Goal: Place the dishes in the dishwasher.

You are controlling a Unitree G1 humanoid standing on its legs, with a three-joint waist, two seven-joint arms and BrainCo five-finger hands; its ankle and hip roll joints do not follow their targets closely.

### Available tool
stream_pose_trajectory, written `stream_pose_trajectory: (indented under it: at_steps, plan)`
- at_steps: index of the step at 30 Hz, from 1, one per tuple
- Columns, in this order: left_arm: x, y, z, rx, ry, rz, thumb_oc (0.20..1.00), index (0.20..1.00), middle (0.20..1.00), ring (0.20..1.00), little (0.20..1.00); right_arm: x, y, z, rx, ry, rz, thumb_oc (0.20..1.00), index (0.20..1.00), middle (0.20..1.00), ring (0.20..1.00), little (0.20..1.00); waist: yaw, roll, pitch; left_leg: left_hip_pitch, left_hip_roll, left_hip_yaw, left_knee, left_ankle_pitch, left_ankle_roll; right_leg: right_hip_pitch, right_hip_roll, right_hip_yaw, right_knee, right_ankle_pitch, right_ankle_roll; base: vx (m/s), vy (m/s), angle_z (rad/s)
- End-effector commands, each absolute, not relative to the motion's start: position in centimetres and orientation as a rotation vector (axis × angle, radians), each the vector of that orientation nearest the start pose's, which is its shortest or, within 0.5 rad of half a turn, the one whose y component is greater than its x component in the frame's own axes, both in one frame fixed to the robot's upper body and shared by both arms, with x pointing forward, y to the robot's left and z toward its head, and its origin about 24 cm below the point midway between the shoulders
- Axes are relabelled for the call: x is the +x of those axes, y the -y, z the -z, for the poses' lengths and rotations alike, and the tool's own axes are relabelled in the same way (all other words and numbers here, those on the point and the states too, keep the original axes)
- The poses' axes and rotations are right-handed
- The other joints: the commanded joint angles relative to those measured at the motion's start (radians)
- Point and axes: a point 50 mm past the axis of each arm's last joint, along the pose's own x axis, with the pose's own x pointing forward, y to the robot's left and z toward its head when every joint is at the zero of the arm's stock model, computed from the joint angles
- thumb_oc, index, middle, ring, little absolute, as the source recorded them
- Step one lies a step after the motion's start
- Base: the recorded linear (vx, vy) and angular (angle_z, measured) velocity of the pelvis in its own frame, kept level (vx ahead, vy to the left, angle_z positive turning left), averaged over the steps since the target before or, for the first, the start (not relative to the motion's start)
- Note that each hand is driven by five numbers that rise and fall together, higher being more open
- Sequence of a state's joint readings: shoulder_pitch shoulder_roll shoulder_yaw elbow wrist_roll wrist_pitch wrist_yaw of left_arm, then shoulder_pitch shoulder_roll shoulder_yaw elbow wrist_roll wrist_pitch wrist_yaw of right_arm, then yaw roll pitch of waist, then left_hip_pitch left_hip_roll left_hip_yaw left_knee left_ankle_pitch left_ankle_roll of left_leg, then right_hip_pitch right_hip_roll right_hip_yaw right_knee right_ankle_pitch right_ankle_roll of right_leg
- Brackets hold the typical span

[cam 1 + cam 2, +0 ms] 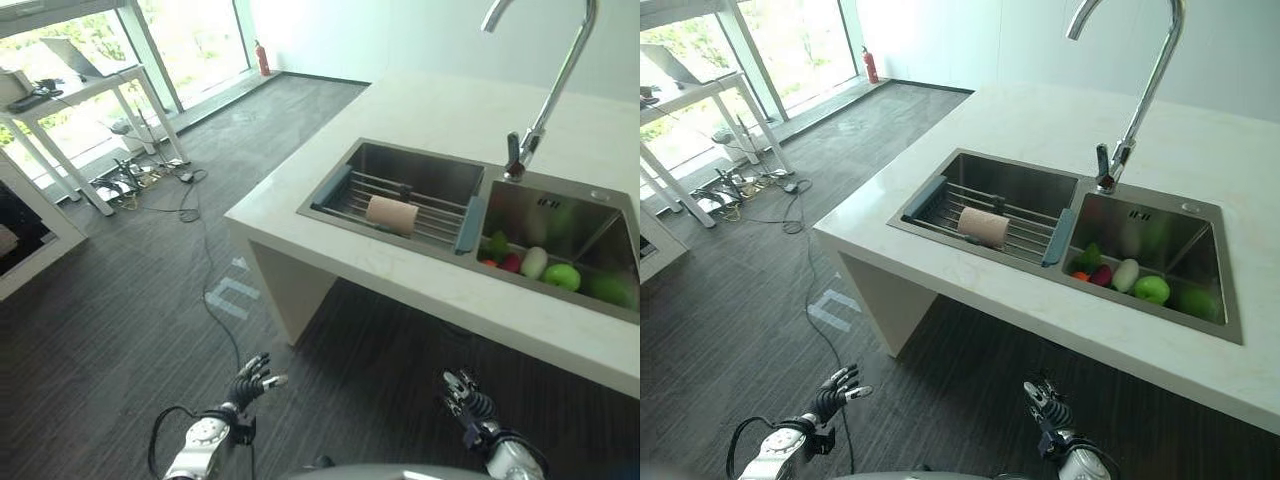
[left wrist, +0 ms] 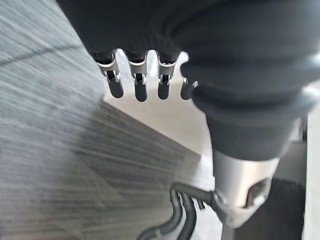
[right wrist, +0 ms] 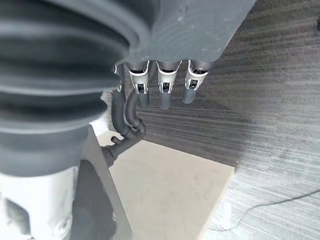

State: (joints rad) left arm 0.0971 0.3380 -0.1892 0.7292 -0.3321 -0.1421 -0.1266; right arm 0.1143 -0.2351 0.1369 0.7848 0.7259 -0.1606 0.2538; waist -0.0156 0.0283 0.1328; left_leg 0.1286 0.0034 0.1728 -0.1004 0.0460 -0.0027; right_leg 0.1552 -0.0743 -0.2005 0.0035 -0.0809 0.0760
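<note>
A beige cup (image 1: 392,214) lies on its side on a wire rack (image 1: 372,186) across the left basin of a steel sink (image 1: 330,200). The sink is set in a white counter (image 1: 440,110). My left hand (image 1: 251,381) hangs low over the dark floor, well short of the counter, with its fingers (image 2: 140,87) straight and nothing in it. Off to the other side, my right hand (image 1: 466,400) is just as low, its fingers (image 3: 164,92) relaxed and empty.
The right basin holds a green apple (image 1: 562,276) and other fruit and vegetables. A tall curved tap (image 1: 545,100) rises behind the sink. A white table (image 1: 85,85) stands at the far left by the windows, with cables (image 1: 140,180) under it. White tape marks (image 1: 232,293) lie on the floor.
</note>
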Motion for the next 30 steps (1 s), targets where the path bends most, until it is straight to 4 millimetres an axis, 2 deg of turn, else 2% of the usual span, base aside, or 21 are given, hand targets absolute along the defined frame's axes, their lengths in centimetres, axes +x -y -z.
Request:
stream_pose_trajectory:
  at_steps: [1, 5, 8, 9, 11, 12, 14, 15, 17, 20, 22, 24, 25, 26, 27, 28, 29, 30]
  plan:
    - [18.5, -24.6, 7.9, 0.078, -0.483, -0.097, 1.000, 1.000, 1.000, 1.000, 1.000, 16.2, 22.1, 10.7, 0.449, -0.556, 0.127, 1.000, 1.000, 1.000, 1.000, 1.000, 0.023, -0.015, -0.014, -0.029, 0.046, -0.007, 0.077, -0.092, -0.030, -0.062, -0.109, -0.033, 0.055, 0.037, 0.093, 0.00, 0.113, -0.06]
    - [18.4, -26.7, 7.1, -0.085, -0.394, -0.340, 1.000, 1.000, 1.000, 1.000, 1.000, 15.0, 22.8, 11.4, 0.468, -0.571, 0.204, 1.000, 1.000, 1.000, 1.000, 1.000, 0.041, -0.024, -0.014, -0.033, 0.029, -0.009, 0.092, -0.109, -0.005, -0.069, -0.133, -0.038, 0.100, 0.026, 0.105, -0.01, 0.127, -0.04]
    - [18.5, -26.8, 7.0, -0.084, -0.367, -0.368, 1.000, 1.000, 1.000, 1.000, 1.000, 14.5, 23.3, 11.7, 0.496, -0.562, 0.259, 1.000, 1.000, 1.000, 1.000, 1.000, 0.045, -0.027, 0.000, -0.027, -0.008, -0.054, 0.085, -0.120, 0.028, -0.132, -0.135, -0.009, 0.264, 0.060, 0.101, -0.01, 0.192, -0.10]
    - [18.8, -26.8, 6.6, -0.049, -0.353, -0.351, 1.000, 1.000, 1.000, 1.000, 1.000, 14.3, 23.6, 11.7, 0.506, -0.552, 0.275, 1.000, 1.000, 1.000, 1.000, 1.000, 0.036, -0.014, 0.012, -0.014, -0.016, -0.071, 0.075, -0.125, 0.039, -0.202, -0.122, 0.003, 0.408, 0.085, 0.091, 0.02, 0.241, -0.25]
    - [19.0, -26.9, 6.3, -0.017, -0.349, -0.334, 1.000, 1.000, 1.000, 1.000, 1.000, 13.8, 23.9, 11.8, 0.507, -0.556, 0.277, 1.000, 1.000, 1.000, 1.000, 1.000, 0.031, -0.009, 0.020, -0.003, -0.024, -0.075, 0.068, -0.127, 0.042, -0.253, -0.116, -0.011, 0.478, 0.094, 0.082, 0.06, 0.142, -0.33]
    - [19.0, -27.0, 6.3, -0.016, -0.351, -0.339, 1.000, 1.000, 1.000, 1.000, 1.000, 13.6, 24.1, 11.8, 0.504, -0.561, 0.271, 1.000, 1.000, 1.000, 1.000, 1.000, 0.031, -0.014, 0.024, 0.006, -0.030, -0.069, 0.065, -0.130, 0.037, -0.264, -0.122, -0.039, 0.452, 0.102, 0.079, 0.14, -0.025, -0.19]
    - [19.1, -27.1, 6.0, -0.044, -0.345, -0.350, 1.000, 1.000, 1.000, 1.000, 1.000, 13.7, 24.1, 11.8, 0.492, -0.560, 0.246, 1.000, 1.000, 1.000, 1.000, 1.000, 0.025, -0.036, 0.031, 0.033, -0.044, -0.058, 0.061, -0.149, 0.021, -0.278, -0.136, -0.093, 0.278, 0.129, 0.085, 0.19, -0.152, -0.19]
    - [19.2, -27.1, 5.8, -0.035, -0.336, -0.343, 1.000, 1.000, 1.000, 1.000, 1.000, 13.9, 24.1, 11.7, 0.490, -0.557, 0.240, 1.000, 1.000, 1.000, 1.000, 1.000, 0.019, -0.045, 0.038, 0.051, -0.047, -0.054, 0.063, -0.168, 0.019, -0.286, -0.148, -0.105, 0.212, 0.165, 0.099, 0.20, -0.228, -0.24]
    - [19.4, -27.1, 5.7, -0.027, -0.331, -0.341, 1.000, 1.000, 1.000, 1.000, 1.000, 14.2, 24.2, 11.7, 0.495, -0.558, 0.242, 1.000, 1.000, 1.000, 1.000, 1.000, 0.016, -0.047, 0.042, 0.058, -0.045, -0.053, 0.069, -0.182, 0.023, -0.296, -0.159, -0.089, 0.219, 0.182, 0.106, 0.14, -0.192, -0.04]
    - [18.9, -27.0, 6.0, -0.066, -0.331, -0.386, 1.000, 1.000, 1.000, 1.000, 1.000, 15.0, 23.7, 11.5, 0.509, -0.548, 0.242, 1.000, 1.000, 1.000, 1.000, 1.000, 0.029, -0.042, 0.029, 0.050, 0.008, -0.015, 0.098, -0.172, 0.006, -0.211, -0.114, -0.115, 0.186, 0.079, 0.076, 0.19, -0.316, 0.17]
    - [18.7, -26.9, 6.2, -0.083, -0.333, -0.418, 1.000, 1.000, 1.000, 1.000, 1.000, 15.0, 23.6, 11.5, 0.518, -0.553, 0.254, 1.000, 1.000, 1.000, 1.000, 1.000, 0.021, -0.050, 0.022, 0.041, 0.029, -0.005, 0.138, -0.179, -0.004, -0.174, -0.087, -0.091, 0.154, 0.057, 0.059, 0.17, -0.256, 0.09]
    - [18.3, -26.8, 6.6, -0.167, -0.319, -0.487, 1.000, 1.000, 1.000, 1.000, 1.000, 15.1, 24.0, 11.4, 0.490, -0.557, 0.238, 1.000, 1.000, 1.000, 1.000, 1.000, 0.018, -0.077, 0.020, -0.001, 0.044, -0.013, 0.316, -0.232, -0.018, -0.146, -0.084, -0.074, 0.133, 0.046, 0.030, 0.13, -0.216, 0.41]
    - [17.8, -26.7, 6.8, -0.192, -0.307, -0.508, 1.000, 1.000, 1.000, 1.000, 1.000, 15.3, 24.2, 11.2, 0.452, -0.560, 0.229, 1.000, 1.000, 1.000, 1.000, 1.000, 0.035, -0.090, 0.032, -0.103, 0.057, -0.049, 0.496, -0.173, -0.045, -0.112, -0.076, -0.060, 0.115, 0.041, 0.003, 0.20, -0.104, 0.09]
    - [17.4, -26.9, 6.7, -0.167, -0.297, -0.500, 1.000, 1.000, 1.000, 1.000, 1.000, 15.3, 25.1, 11.0, 0.445, -0.558, 0.243, 1.000, 1.000, 1.000, 1.000, 1.000, 0.068, -0.087, 0.050, -0.209, 0.070, -0.098, 0.521, -0.104, -0.060, -0.080, -0.063, -0.040, 0.098, 0.029, -0.012, 0.32, 0.148, -0.40]
    - [17.1, -27.2, 6.5, -0.148, -0.287, -0.513, 1.000, 1.000, 1.000, 1.000, 1.000, 15.8, 25.5, 10.8, 0.430, -0.556, 0.239, 1.000, 1.000, 1.000, 1.000, 1.000, 0.096, -0.058, 0.052, -0.196, 0.090, -0.135, 0.322, -0.068, -0.086, -0.051, -0.050, -0.026, 0.067, 0.014, 0.007, 0.41, 0.382, -0.97]
    - [17.1, -27.4, 6.5, -0.148, -0.284, -0.525, 1.000, 1.000, 1.000, 1.000, 1.000, 16.1, 25.8, 10.6, 0.428, -0.549, 0.251, 1.000, 1.000, 1.000, 1.000, 1.000, 0.113, -0.032, 0.057, -0.204, 0.116, -0.150, 0.216, 0.006, -0.115, -0.025, -0.041, -0.023, 0.057, -0.003, 0.011, 0.38, 0.521, -1.55]
    - [17.2, -27.2, 6.9, -0.152, -0.296, -0.540, 1.000, 1.000, 1.000, 1.000, 1.000, 15.9, 25.8, 10.8, 0.425, -0.558, 0.267, 1.000, 1.000, 1.000, 1.000, 1.000, 0.094, -0.020, 0.049, -0.201, 0.121, -0.109, 0.193, -0.010, -0.108, -0.033, -0.057, -0.033, 0.067, -0.015, 0.017, 0.28, 0.449, -1.62]
    - [17.9, -27.3, 6.8, -0.146, -0.291, -0.552, 1.000, 1.000, 1.000, 1.000, 1.000, 15.0, 25.5, 11.3, 0.435, -0.576, 0.282, 1.000, 1.000, 1.000, 1.000, 1.000, 0.071, -0.006, 0.038, -0.141, 0.116, -0.092, 0.127, -0.013, -0.105, -0.044, -0.077, -0.053, 0.073, -0.005, 0.037, 0.18, 0.337, -1.05]
